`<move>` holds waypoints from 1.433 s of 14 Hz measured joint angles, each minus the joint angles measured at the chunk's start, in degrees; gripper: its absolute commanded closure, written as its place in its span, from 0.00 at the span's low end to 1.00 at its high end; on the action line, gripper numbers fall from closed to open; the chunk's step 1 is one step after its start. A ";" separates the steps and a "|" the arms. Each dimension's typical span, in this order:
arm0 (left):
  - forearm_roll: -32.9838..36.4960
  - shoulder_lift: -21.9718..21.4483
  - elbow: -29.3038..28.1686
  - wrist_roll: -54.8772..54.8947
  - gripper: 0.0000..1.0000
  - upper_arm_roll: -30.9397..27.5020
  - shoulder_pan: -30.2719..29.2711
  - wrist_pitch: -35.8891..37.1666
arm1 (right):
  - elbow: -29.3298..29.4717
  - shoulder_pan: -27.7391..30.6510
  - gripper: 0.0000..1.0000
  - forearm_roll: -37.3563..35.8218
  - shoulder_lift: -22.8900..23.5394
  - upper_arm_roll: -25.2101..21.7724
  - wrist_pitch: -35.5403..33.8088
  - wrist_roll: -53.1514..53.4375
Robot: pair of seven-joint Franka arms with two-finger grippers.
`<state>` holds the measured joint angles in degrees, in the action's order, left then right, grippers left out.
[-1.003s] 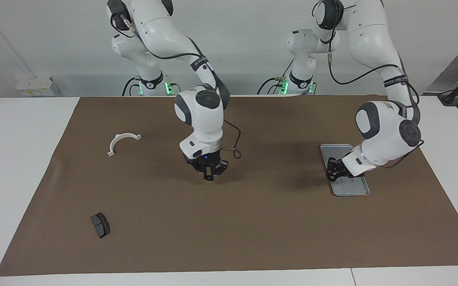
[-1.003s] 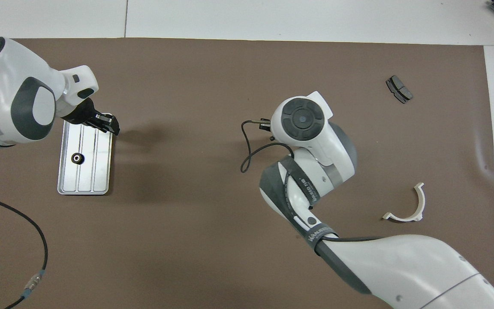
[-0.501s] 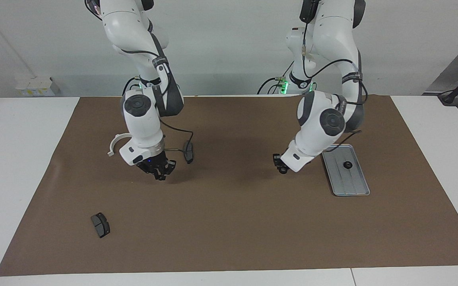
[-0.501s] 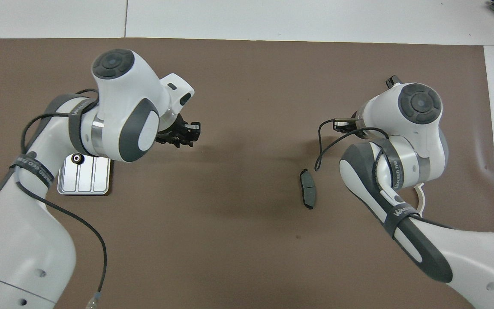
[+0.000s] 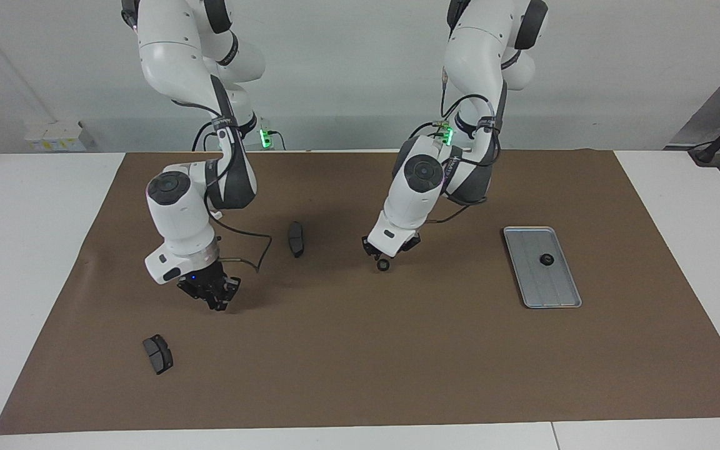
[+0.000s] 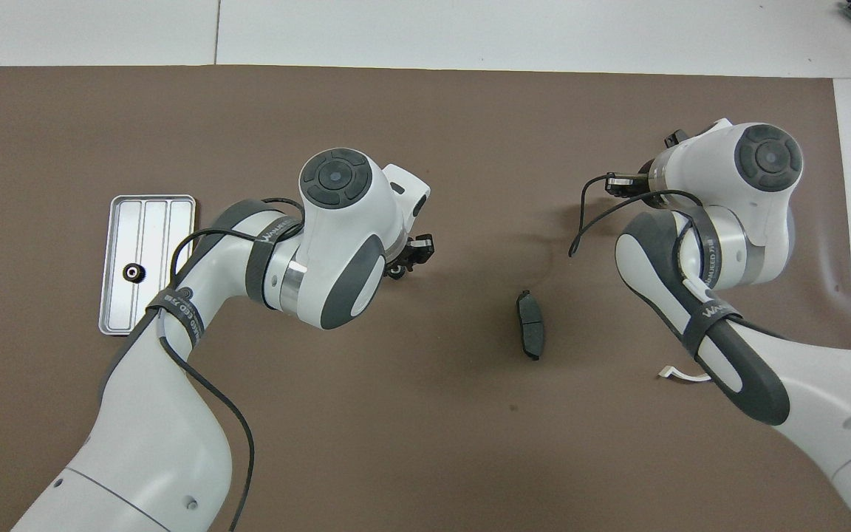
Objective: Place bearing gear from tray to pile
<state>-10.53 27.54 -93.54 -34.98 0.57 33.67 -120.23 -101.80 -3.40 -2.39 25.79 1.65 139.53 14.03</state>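
A bearing gear [image 5: 383,265] is lying on the mat just under the opening left end effector [image 5: 386,255] at the facing view's centre, over the table [image 5: 360,375]. A second gear [image 6: 132,273] is lying in the tray [image 6: 146,209] at the overhead view's left. The right end effector [image 5: 212,296], visible overhead, is being held over the brown mat, its fingers' state unreadable.

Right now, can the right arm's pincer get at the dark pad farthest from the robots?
Probably yes: the right pincer hangs near that pad, with only bare mat between them.
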 measured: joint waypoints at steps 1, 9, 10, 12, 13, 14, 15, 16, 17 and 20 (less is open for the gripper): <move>0.00 0.51 -0.11 -0.55 0.29 -0.04 0.44 -0.85 | 2.07 0.00 1.00 0.44 1.70 0.02 0.01 -0.01; 0.25 -0.69 1.97 3.55 0.21 -3.25 -4.05 -2.44 | 7.57 -0.24 0.00 1.18 6.29 0.59 0.04 -0.02; 0.26 -1.46 1.97 6.93 0.21 -3.38 -6.61 -0.90 | 7.59 -0.36 0.00 1.18 6.19 0.74 -0.02 -0.01; 0.31 -2.59 1.96 15.87 0.21 -3.50 -12.53 3.57 | 7.68 -0.99 0.00 1.19 5.25 0.84 -1.58 0.00; 0.31 -2.89 1.94 20.41 0.21 -3.53 -15.21 5.57 | 7.74 -1.69 0.00 1.26 4.41 0.89 -2.96 0.34; 0.32 -3.03 1.93 24.93 0.21 -3.54 -17.67 7.35 | 7.76 -2.83 0.00 1.31 3.52 0.94 -4.33 1.56; 0.32 -3.06 1.91 29.37 0.21 -3.54 -19.93 8.79 | 7.76 -4.39 0.00 1.32 2.73 0.99 -5.56 3.65; 0.32 -3.06 1.86 33.47 0.21 -3.54 -21.98 9.86 | 7.76 -6.29 0.00 1.32 2.16 1.01 -6.41 6.30; 0.32 -3.06 1.72 37.47 0.21 -3.54 -23.85 10.58 | 7.76 -8.47 0.00 1.32 1.82 1.03 -6.83 9.49; 1.52 -3.01 0.84 48.69 0.21 -3.53 -28.87 11.23 | 7.78 -15.52 0.00 1.30 1.72 1.08 -6.88 19.55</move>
<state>-9.01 24.52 -92.69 13.71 -2.96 4.80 -109.00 -94.02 -18.92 -1.10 27.51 2.73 132.65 33.57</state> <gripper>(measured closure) 0.211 0.000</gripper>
